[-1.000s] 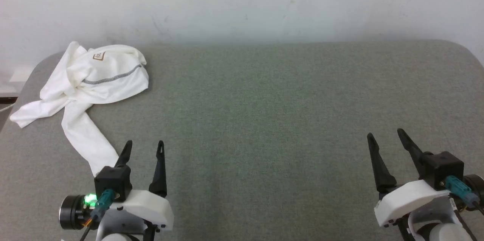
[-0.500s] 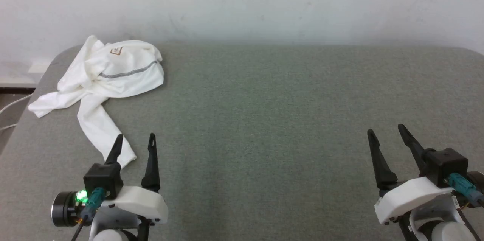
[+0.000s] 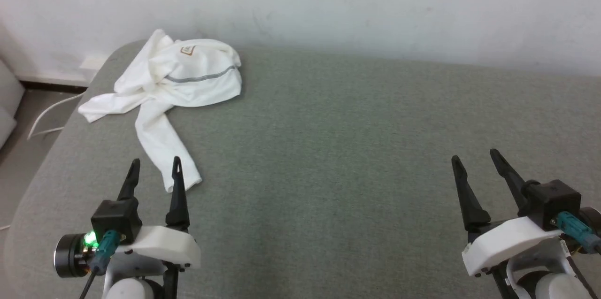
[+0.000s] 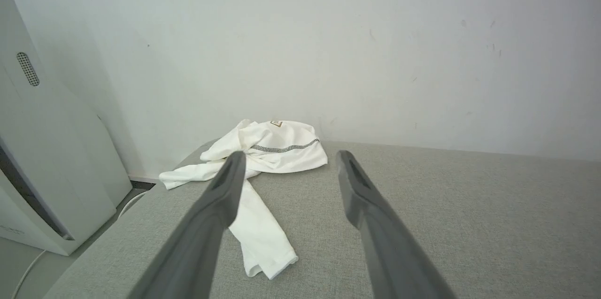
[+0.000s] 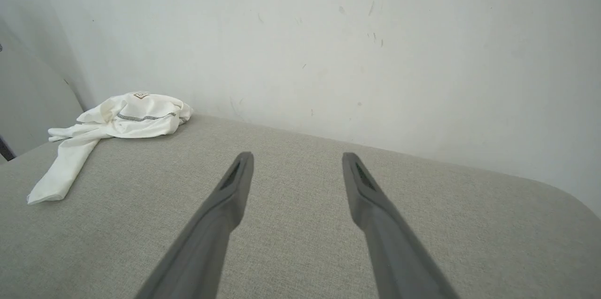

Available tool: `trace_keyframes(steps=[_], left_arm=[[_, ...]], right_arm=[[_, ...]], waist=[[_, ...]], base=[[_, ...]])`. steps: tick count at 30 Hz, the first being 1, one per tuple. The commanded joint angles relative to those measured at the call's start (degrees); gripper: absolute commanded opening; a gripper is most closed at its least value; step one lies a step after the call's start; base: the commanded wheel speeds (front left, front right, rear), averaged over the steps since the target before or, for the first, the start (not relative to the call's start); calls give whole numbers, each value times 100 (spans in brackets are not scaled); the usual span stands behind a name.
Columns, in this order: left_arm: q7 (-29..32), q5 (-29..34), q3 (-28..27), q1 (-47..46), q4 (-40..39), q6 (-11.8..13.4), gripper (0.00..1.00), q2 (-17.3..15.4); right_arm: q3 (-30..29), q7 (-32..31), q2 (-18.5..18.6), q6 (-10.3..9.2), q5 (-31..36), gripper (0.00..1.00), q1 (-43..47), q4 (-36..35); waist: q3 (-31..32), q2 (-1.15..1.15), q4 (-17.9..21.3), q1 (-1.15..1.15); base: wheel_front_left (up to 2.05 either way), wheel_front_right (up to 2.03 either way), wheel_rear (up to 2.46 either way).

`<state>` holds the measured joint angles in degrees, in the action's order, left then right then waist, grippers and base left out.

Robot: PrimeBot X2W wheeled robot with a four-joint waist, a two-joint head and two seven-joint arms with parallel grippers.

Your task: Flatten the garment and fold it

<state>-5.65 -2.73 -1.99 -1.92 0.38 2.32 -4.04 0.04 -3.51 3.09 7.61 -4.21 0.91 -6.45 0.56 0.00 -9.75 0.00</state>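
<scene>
The garment, a white long-sleeved shirt with a grey stitched seam and a small brown logo, lies crumpled at the far left corner of the grey-green table. One sleeve trails toward me and ends just ahead of my left gripper, which is open and empty. In the left wrist view the garment sits beyond the fingers, its sleeve cuff lying between them. My right gripper stands open and empty at the lower right, far from the cloth. From the right wrist the garment shows at the far left.
A white wall runs behind the table. Off the table's left edge are bare floor with a white cable and a pale appliance. The table's corners are rounded.
The head camera has turned left, so the whole scene sits further right. My left gripper stands closer to the sleeve's end. Both grippers remain open.
</scene>
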Motion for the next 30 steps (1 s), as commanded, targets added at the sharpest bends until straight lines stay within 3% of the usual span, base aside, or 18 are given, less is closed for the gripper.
trace_keyframes(steps=[1,30], left_arm=[[-70,-55,-47,-116,21,37,100,-45],[-454,-279,-227,-372,160,180,100,-49]], right_arm=[[2,-24,-9,-5,-59,100,-17,-69],[177,-276,-14,-8,-362,100,-13,-446]], waist=[[-13,0,-193,0],[-54,0,-1329,0]], base=[[0,0,0],[0,0,0]])
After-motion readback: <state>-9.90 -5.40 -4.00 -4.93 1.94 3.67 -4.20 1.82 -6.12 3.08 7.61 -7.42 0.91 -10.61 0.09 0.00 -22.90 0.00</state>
